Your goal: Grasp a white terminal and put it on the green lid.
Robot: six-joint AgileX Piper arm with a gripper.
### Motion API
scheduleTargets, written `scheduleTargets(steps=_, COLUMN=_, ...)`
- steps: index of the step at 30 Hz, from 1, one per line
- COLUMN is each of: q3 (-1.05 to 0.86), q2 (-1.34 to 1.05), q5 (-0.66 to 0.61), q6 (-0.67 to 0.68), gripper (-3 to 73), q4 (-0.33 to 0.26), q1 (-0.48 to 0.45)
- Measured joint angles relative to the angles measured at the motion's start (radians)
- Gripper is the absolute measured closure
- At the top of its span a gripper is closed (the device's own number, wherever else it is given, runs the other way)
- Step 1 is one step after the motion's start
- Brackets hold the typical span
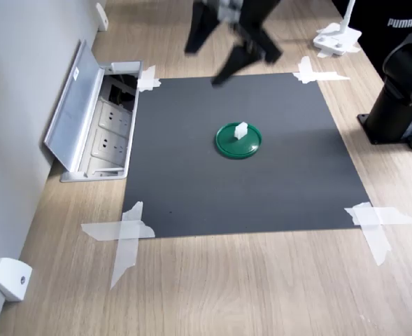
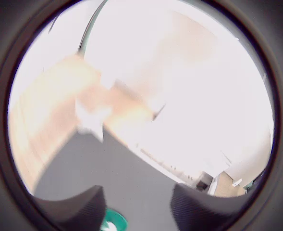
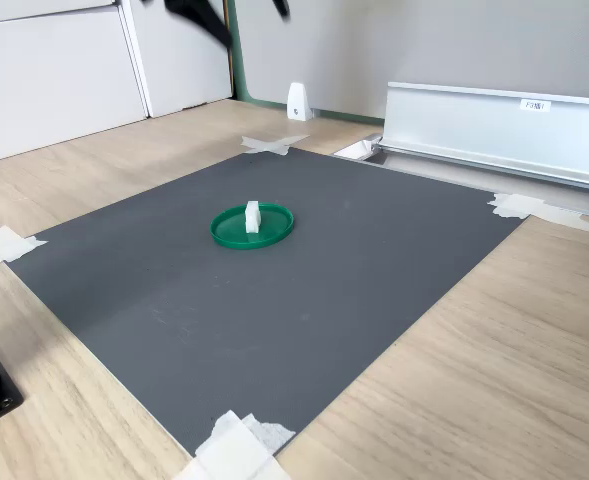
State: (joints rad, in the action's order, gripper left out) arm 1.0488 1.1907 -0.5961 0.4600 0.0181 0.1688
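The green lid (image 1: 228, 143) lies near the middle of the dark mat (image 1: 192, 196) in both exterior views. A small white terminal (image 1: 240, 129) stands upright on the lid (image 3: 269, 228), near its centre; it appears again as the terminal (image 3: 252, 217) in the second exterior view. My gripper (image 1: 204, 66) hangs high above the mat's far edge, blurred, jaws apart and holding nothing. In the wrist view the two dark fingertips (image 2: 86, 204) frame a gap of bare mat, with a sliver of the lid (image 2: 115, 221) beside one of them.
A floor socket box (image 1: 108, 140) with its grey cover (image 1: 73, 105) raised sits off the mat at the first exterior view's left. White tape (image 1: 122, 231) holds the mat's corners. The arm's black base (image 1: 401, 98), a white pronged piece (image 1: 337, 38) and a white wedge block (image 1: 13, 278) lie around it.
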Motion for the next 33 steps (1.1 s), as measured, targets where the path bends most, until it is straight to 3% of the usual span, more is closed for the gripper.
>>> scheduleTargets(steps=4, q3=0.000, q2=-0.111, q5=0.028, q6=-0.043, gripper=50.7, q4=-0.096, q1=0.000)
scheduleTargets(steps=6, q3=-0.010, q2=-0.160, q5=0.060, q6=-0.071, gripper=62.2, q4=-0.100, q1=0.000)
scheduleTargets(steps=8, q3=-0.039, q2=-0.221, q5=0.120, q6=-0.113, gripper=67.4, q4=-0.087, q1=0.000)
scheduleTargets(steps=12, q3=-0.152, q2=-0.353, q5=0.240, q6=-0.237, gripper=69.8, q4=-0.029, q1=0.000)
scheduleTargets(steps=15, q3=-0.261, q2=-0.460, q5=0.260, q6=-0.324, gripper=70.0, q4=-0.001, q1=-0.004)
scheduleTargets(steps=21, q3=-0.492, q2=-0.704, q5=0.316, q6=-0.485, gripper=70.0, q4=-0.028, q1=-0.150)
scheduleTargets(steps=26, q3=-0.651, q2=-0.882, q5=0.348, q6=-0.511, gripper=70.0, q4=-0.058, q1=-0.290)
scheduleTargets(steps=33, q3=-0.787, q2=-1.057, q5=0.302, q6=-0.513, gripper=70.0, q4=-0.065, q1=-0.325)
